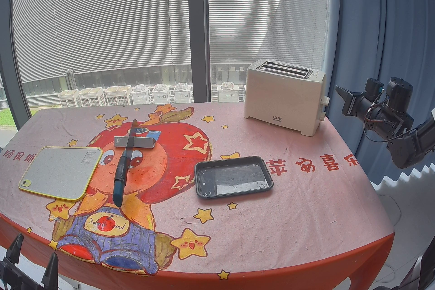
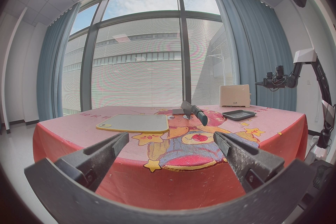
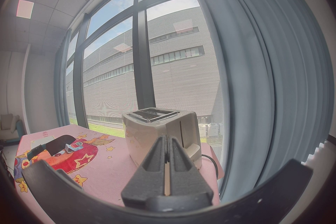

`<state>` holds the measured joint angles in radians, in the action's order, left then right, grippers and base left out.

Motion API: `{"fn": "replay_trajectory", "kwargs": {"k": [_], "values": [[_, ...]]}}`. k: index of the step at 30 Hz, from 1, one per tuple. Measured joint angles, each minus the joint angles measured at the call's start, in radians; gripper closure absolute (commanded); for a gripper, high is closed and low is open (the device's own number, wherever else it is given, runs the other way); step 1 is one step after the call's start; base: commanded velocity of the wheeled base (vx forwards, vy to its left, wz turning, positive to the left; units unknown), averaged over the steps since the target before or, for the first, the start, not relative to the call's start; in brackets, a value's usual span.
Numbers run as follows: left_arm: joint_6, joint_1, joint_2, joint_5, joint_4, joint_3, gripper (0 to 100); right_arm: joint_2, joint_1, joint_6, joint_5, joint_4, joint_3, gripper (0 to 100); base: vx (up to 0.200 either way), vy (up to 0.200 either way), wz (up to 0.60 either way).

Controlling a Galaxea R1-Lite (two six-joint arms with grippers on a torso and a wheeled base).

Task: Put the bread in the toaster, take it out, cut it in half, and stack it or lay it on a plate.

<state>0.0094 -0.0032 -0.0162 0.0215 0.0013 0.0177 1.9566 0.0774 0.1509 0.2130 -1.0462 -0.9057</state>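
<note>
Pink-clothed table (image 1: 308,218) by the window: toaster (image 1: 284,96) at far right corner, dark plate (image 1: 233,176) mid-table, knife (image 1: 123,164) and cutting board (image 1: 61,172) to the left, bread nowhere to be made out, perhaps down in the slots. Right gripper (image 3: 167,140) off the toaster's lever (image 3: 191,151) end, pinched to a thin slit, seemingly empty; left gripper (image 2: 171,137) low before the near edge, spread wide, empty. Best to approach pinched, meet the lever squarely, push along its slot without shoving the toaster.

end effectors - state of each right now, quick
left end effector: open, empty
right end effector: closed, nothing seen in it
</note>
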Motion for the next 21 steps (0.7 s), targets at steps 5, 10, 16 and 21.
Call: {"fn": "replay_trajectory", "kwargs": {"k": [5,10,16,21], "values": [[0.000,0.000,0.000,0.000,0.000,0.000,0,-0.001,0.006,-0.001,-0.001,-0.031,0.007,100,0.000,0.000,0.00],[0.000,0.000,0.000,0.000,0.000,0.000,0,0.000,0.001,-0.002,-0.001,-0.043,0.010,100,0.000,0.000,0.00],[0.000,0.000,0.000,0.000,0.000,0.000,0,-0.002,0.000,-0.002,-0.001,-0.043,0.018,100,0.000,0.000,0.00],[0.000,0.000,0.000,0.000,0.000,0.000,0,-0.004,0.005,-0.009,-0.002,-0.050,0.027,100,0.000,0.000,0.00]]}}
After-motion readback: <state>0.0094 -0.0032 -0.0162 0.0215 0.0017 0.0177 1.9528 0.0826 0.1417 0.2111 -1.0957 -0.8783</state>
